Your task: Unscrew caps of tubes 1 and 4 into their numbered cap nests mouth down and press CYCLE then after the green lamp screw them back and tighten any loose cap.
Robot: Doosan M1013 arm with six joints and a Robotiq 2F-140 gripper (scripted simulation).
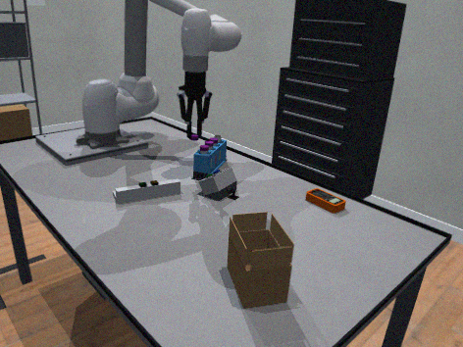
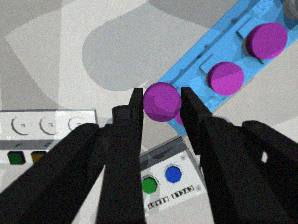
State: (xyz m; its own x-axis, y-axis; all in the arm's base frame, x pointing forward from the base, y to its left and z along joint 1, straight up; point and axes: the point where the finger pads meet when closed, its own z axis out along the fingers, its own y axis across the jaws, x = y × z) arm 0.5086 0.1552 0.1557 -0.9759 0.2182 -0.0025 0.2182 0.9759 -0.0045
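The table [image 1: 147, 255] is crossed by shadows. Left of the blue station [image 1: 210, 156], above the table, the gripper [image 2: 162, 102] is held, its fingers clamped on a purple cap [image 2: 161, 101]. Cap tray [image 1: 147, 190] lies nearer, apart.

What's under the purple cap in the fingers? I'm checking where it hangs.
In the wrist view, the held cap overlaps the near end of the blue station. A purple sliver peeks out beside the cap. The cap itself covers whatever lies directly beneath it.
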